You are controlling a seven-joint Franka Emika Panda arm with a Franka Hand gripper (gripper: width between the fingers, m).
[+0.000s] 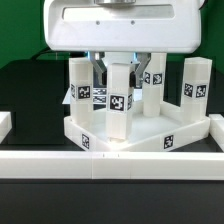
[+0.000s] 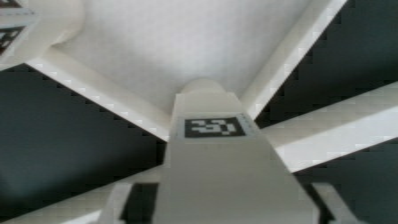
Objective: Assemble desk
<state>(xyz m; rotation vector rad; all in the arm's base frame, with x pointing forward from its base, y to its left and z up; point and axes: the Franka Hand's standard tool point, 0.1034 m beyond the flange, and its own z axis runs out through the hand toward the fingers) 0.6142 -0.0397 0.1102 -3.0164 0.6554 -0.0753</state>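
Observation:
The white tabletop [image 1: 150,128] lies with its hollow side up, one corner toward the camera. Three white tagged legs stand upright in its sockets: one at the exterior view's left [image 1: 81,85], one at the right [image 1: 195,84] and one at the back [image 1: 151,97]. My gripper [image 1: 121,66] comes from above and is shut on the top of a fourth leg [image 1: 120,100], which stands upright at the near corner. In the wrist view this leg [image 2: 217,150] runs down from my gripper [image 2: 222,205] to the tabletop corner [image 2: 169,45], with a finger [image 2: 143,203] on each side.
A long white border rail [image 1: 110,163] runs across the front, close to the tabletop's near corner. Another white rail end [image 1: 5,123] shows at the left edge. The table surface is black. The white arm housing [image 1: 120,25] hangs over the desk.

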